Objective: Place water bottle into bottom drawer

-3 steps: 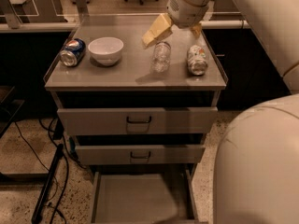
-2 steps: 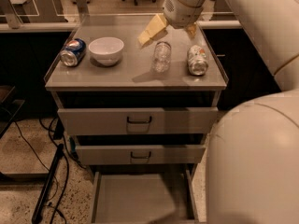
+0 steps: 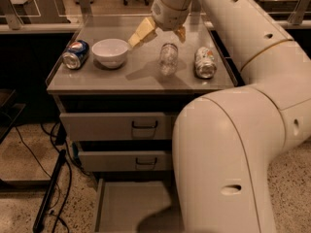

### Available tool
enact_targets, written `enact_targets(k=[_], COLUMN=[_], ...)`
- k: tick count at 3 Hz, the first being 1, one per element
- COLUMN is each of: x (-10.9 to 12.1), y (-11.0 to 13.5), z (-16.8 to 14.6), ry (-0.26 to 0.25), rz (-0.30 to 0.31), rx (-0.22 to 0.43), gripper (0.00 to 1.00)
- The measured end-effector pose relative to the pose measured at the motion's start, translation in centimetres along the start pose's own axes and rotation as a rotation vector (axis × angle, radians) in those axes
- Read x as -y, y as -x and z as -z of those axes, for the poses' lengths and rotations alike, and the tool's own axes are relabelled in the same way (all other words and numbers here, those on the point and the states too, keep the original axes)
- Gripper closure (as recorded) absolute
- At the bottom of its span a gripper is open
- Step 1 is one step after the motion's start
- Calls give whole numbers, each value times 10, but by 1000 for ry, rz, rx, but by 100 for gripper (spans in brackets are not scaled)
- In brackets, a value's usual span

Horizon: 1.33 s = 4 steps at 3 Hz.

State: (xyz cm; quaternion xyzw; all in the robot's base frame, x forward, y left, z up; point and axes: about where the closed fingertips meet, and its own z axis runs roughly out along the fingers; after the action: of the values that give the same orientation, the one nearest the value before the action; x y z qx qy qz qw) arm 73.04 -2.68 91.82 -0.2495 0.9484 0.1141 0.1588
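Observation:
The clear water bottle (image 3: pixel 168 58) lies on the cabinet top (image 3: pixel 116 76), between a white bowl and a crushed can. My gripper (image 3: pixel 160 33) hovers just behind and above the bottle, open, with one tan finger (image 3: pixel 142 32) spread to the left and the other finger (image 3: pixel 181 33) to the right; nothing is between them. The bottom drawer (image 3: pixel 131 205) is pulled out at the foot of the cabinet, its flat grey floor bare, partly hidden on the right by my arm.
A white bowl (image 3: pixel 110 52) and a blue Pepsi can (image 3: pixel 76 54) sit on the left of the top. A silver crushed can (image 3: pixel 204 62) lies right of the bottle. Two upper drawers (image 3: pixel 116 125) are closed. Cables (image 3: pixel 46 198) trail on the floor at left.
The gripper has shifted left and slightly back over the cabinet top. The bottle, cans and bowl have not moved.

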Motion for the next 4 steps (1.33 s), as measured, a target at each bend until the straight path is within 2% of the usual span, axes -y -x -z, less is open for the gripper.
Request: enact_targets(k=[1,4], x=[0,56], y=[4,0], z=[-3,-40], ry=[1,-53], rz=[0,-89], rx=[9,-17], gripper=[0,0])
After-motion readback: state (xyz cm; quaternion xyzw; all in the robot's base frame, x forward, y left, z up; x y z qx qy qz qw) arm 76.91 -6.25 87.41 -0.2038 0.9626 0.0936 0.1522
